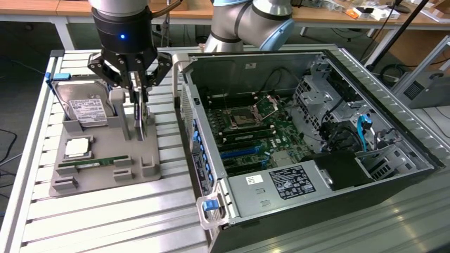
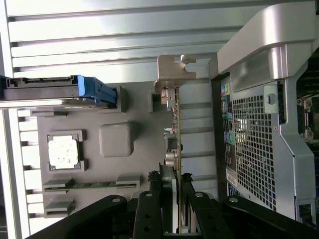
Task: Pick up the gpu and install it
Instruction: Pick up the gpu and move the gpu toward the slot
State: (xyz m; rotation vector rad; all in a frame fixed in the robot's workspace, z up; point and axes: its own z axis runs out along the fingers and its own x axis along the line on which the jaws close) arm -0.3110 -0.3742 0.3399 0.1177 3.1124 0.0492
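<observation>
Two risks show in the exterior view. First, the gripper (image 1: 138, 96) pinches the gpu (image 1: 141, 118) by its top edge only. The card stands upright on edge in the grey holder (image 1: 105, 182) at the exterior view's left, so a grip off the card's middle could let it swing or tilt. Second, the hard drive (image 1: 84, 105) stands just beside it, further left, so any sideways drift could knock it. The jaws are drawn in close on the thin card, one finger per side, nowhere near spread. The card's lower edge is down at the holder; can't tell if it's seated or just clear. The open pc case (image 1: 302, 132) sits to the right w/ its wall near the holder, a tight gap and a poss. clip. In the wrist view the gpu (image 2: 175, 124) is seen edge-on and the gripper (image 2: 176, 175) is clamped on it, w/ a black finger (image 2: 166, 199) against each face and no gap visible. The silver bracket (image 2: 172, 74), at the card's end away from the gripper, juts past the holder (image 2: 99, 164) edge and is prob. the likeliest snag if the pull isn't straight. The case's perforated wall (image 2: 249, 144) is just beside the card, and parts on the board face could suffer under a hard pinch.
</observation>
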